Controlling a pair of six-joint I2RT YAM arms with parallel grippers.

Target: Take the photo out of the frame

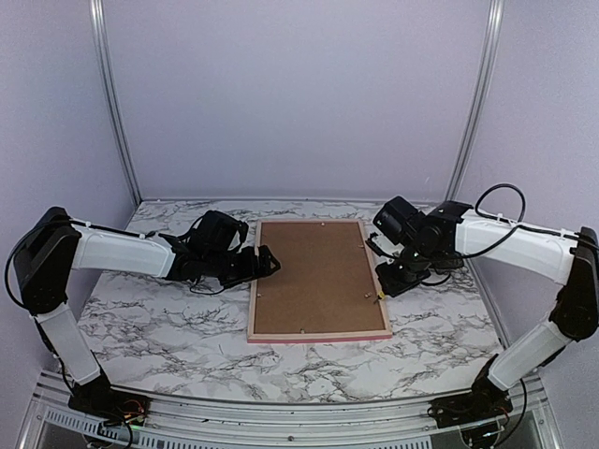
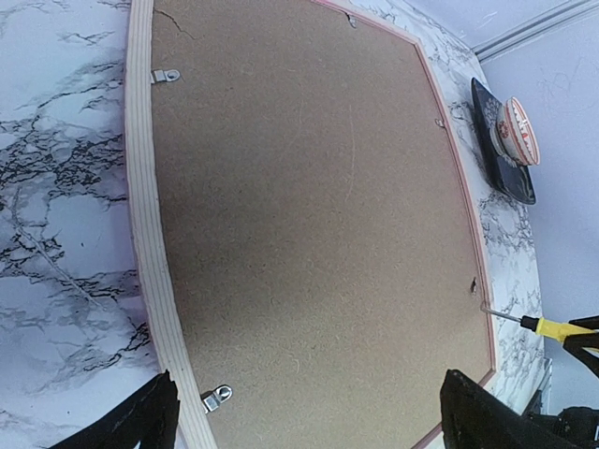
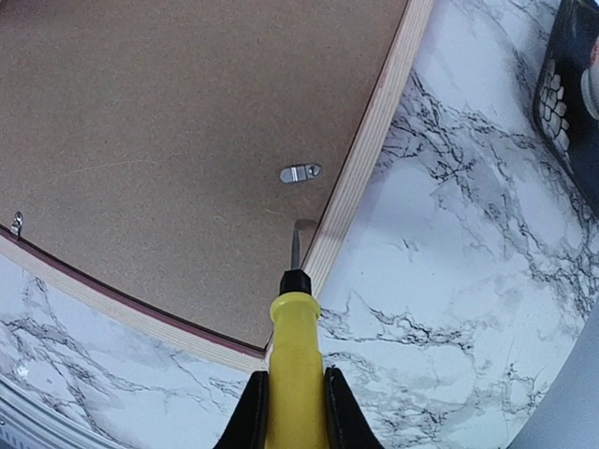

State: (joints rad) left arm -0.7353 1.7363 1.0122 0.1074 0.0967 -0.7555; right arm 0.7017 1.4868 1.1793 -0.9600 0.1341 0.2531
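At the middle of the bench (image 1: 168, 327), the pink frame (image 1: 318, 337) lies face down with its brown backing board (image 1: 318, 276) on top, so the photo is hidden from you. Your left fingers (image 2: 140, 421) are spread wide and empty at the frame's left edge. Your right fingers (image 3: 251, 416) are clenched on a yellow-handled screwdriver (image 3: 295, 346), its tip at the board's right edge near a metal clip (image 3: 299, 174).

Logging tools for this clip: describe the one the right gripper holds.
The pink frame lies face down on the marble table. At its right edge the right gripper clamps a screwdriver, tip near a metal clip. Only its handle is yellow.
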